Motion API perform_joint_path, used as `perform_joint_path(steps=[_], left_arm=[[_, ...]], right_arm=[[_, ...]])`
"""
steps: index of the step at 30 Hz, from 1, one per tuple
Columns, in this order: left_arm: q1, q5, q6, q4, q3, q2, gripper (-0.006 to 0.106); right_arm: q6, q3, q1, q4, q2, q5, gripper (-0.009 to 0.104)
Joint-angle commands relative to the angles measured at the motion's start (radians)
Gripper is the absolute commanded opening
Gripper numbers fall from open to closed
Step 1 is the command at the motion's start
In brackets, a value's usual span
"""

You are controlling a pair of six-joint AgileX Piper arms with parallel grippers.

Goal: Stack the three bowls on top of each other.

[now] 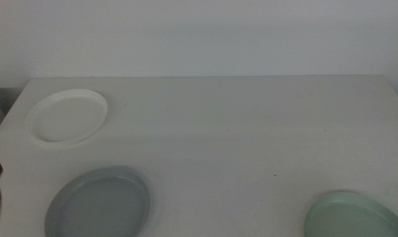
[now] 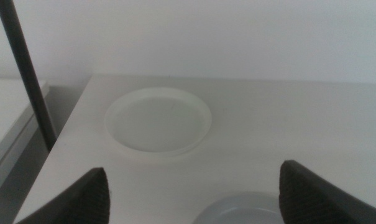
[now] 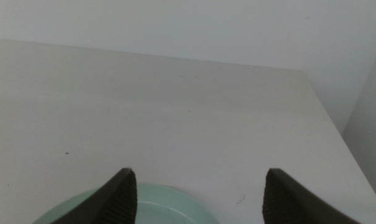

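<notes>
Table (image 1: 251, 131): white top, taken as landmark for all positions. White wall (image 1: 205, 33) behind its far edge.

White bowl (image 1: 67, 117): sits at table's far-left corner area, upright, nothing in it or on it. Also seen in left wrist view, near the table's left edge, ahead of the jaws.

Grey-blue bowl (image 1: 99, 203): at table's near-left, on the near side of the white bowl, apart from it w/ bare table between. Cut off by the frame's bottom edge. Only a sliver of its rim shows in left wrist view, low between the jaws.

Mint green bowl (image 1: 353, 216): at table's near-right corner, well apart from the other two, partly out of frame.

No bowl rests on another (all three lie separately on the table).

Left gripper (image 2: 194, 193): jaws spread wide apart, holding nothing; hovers over the table's near-left part, to the left of the grey-blue bowl. In middle view only a dark bit shows at the left border.

Right gripper (image 3: 197, 196): jaws only partly open, nothing between them but air; positioned over the table's near-right part w/ the mint green bowl below. Not visible in middle view.

Dark pole (image 2: 26, 74): stands off the table's left side, seen in left wrist view
</notes>
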Motion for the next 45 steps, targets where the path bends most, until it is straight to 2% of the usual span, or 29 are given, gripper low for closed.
perform_joint_path(steps=[1, 10, 16, 33, 39, 45], left_arm=[[0.001, 0.040, -0.013, -0.012, -0.145, 0.097, 0.105], [0.001, 0.472, -0.013, -0.016, -0.514, 0.365, 0.105], [0.001, 0.679, -0.016, -0.021, -0.600, 0.481, 0.105], [0.001, 0.653, -0.011, -0.022, -0.559, 0.706, 0.105], [0.001, 0.578, 0.118, -0.102, -0.551, 0.845, 0.105], [0.002, 0.523, 0.145, -0.104, -0.551, 0.998, 0.105]], right_arm=[[-0.010, -0.005, -0.007, -0.003, 0.012, -0.077, 0.052], [-0.010, -0.005, -0.007, -0.003, 0.012, -0.077, 0.052], [-0.010, -0.005, -0.007, -0.003, 0.012, -0.077, 0.052], [-0.010, -0.005, -0.007, -0.003, 0.012, -0.077, 0.052], [-0.010, -0.005, -0.007, -0.003, 0.012, -0.077, 0.052], [-0.010, -0.005, -0.007, -0.003, 0.012, -0.077, 0.052]])
